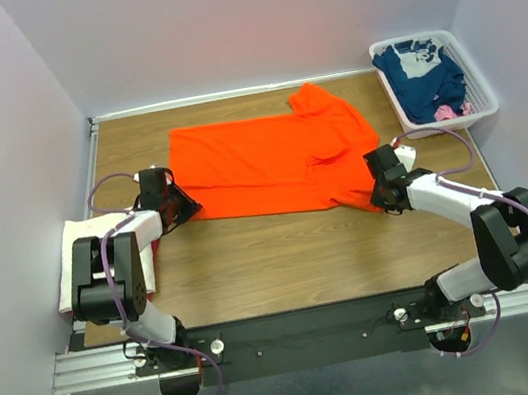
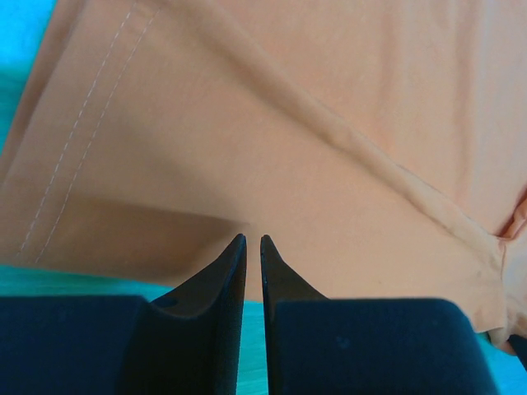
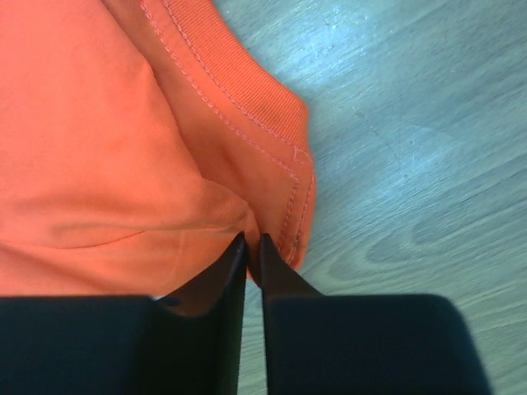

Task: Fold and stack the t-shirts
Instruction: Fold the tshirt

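A bright orange t-shirt (image 1: pixel 267 156) lies spread sideways on the wooden table (image 1: pixel 285 265). My left gripper (image 1: pixel 188 208) is at the shirt's near-left corner. In the left wrist view its tips (image 2: pixel 253 239) stand almost together over plain orange cloth (image 2: pixel 329 123) near its lower edge. My right gripper (image 1: pixel 381 200) is at the shirt's near-right corner. In the right wrist view it (image 3: pixel 253 237) is shut, with a fold of orange cloth (image 3: pixel 99 123) pinched between the tips next to a ribbed, stitched band (image 3: pixel 247 90).
A white slotted basket (image 1: pixel 454 121) at the back right holds a navy blue t-shirt with white print (image 1: pixel 421 75) and a bit of pink cloth (image 1: pixel 447 112). A folded cream-white t-shirt (image 1: pixel 75 251) lies at the table's left edge beside the left arm.
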`<state>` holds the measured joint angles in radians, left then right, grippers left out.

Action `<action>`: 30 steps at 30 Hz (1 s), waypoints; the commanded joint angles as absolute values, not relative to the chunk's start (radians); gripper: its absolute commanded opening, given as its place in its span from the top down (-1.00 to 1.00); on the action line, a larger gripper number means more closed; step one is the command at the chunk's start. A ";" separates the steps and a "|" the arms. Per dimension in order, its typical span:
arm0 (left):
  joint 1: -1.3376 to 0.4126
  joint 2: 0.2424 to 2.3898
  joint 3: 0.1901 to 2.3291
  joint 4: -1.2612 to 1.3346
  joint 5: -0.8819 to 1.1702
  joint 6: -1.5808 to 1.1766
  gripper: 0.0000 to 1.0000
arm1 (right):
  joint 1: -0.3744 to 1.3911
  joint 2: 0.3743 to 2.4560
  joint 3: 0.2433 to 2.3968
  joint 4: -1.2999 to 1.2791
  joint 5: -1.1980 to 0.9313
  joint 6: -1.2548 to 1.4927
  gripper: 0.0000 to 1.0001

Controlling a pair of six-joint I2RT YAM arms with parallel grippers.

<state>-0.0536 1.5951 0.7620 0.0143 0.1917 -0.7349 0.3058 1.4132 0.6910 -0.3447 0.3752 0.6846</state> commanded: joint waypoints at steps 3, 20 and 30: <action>-0.049 1.606 0.729 0.023 0.138 -0.755 0.61 | 0.278 1.373 0.724 -0.357 0.390 0.632 0.78; -0.049 1.563 0.744 -0.032 0.095 -0.732 0.61 | 0.210 1.329 0.808 -0.505 0.367 0.546 0.33; -0.051 1.489 0.839 -0.075 0.135 -0.680 0.58 | 0.235 1.354 0.926 -0.492 0.147 0.534 0.02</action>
